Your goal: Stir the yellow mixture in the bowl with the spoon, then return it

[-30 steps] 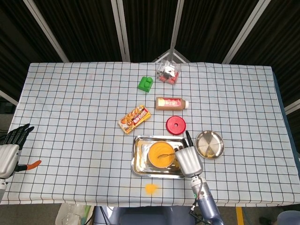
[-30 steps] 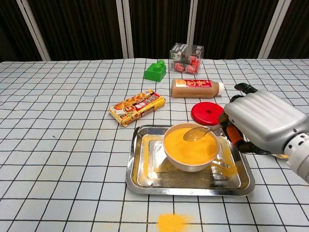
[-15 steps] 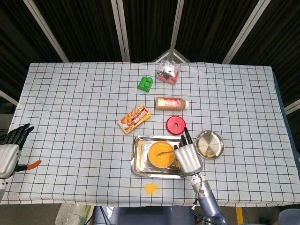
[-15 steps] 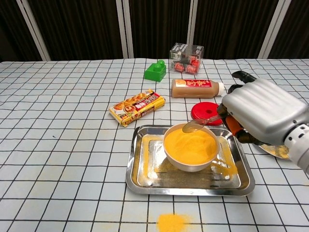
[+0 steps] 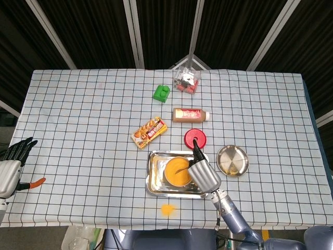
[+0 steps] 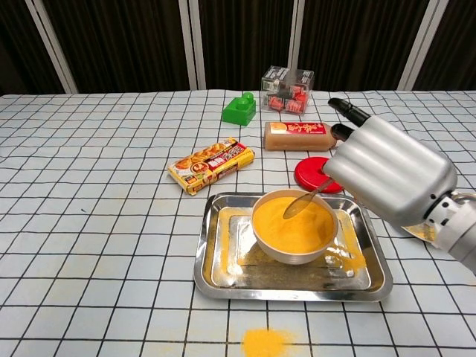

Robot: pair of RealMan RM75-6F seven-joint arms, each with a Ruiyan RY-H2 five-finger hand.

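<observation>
Table (image 5: 78,104) has a black-grid white cloth; everything below is placed relative to the steel tray (image 6: 223,253).

Tray sits near the front edge, slightly right of centre. Yellow powder is scattered on its floor.

Right hand (image 6: 387,175) hangs over the tray's right side, back of the hand toward the chest camera. It grips the spoon (image 6: 303,202) by the handle; fingers are curled around it, one dark fingertip sticking up toward the far side. In the head view the hand (image 5: 202,174) covers the tray's right edge.

Bowl (image 6: 294,256) stands inside the tray, centre-right, full of yellow mixture (image 6: 279,223). Spoon is tilted, handle up to the right into the hand, spoon head down at the mixture surface near the bowl's right half. Can't tell how deep it is in.

Left hand (image 5: 10,164) is well left of the tray at the table's left edge, fingers apart and pointing away from the robot, holding nothing.

Round steel dish (image 5: 232,160): just right of the tray.
Brown bottle (image 6: 301,135), lying on its side: beyond the tray.
Snack packet (image 6: 211,165): beyond the tray's left corner.
Clear box (image 6: 287,89): far beyond the tray, past the bottle.
Red lid (image 6: 311,172): just beyond the tray's far right corner, partly behind the hand.
Green block (image 6: 239,108): left of the clear box.
Yellow spill (image 6: 266,342) on the cloth: just in front of the tray.
</observation>
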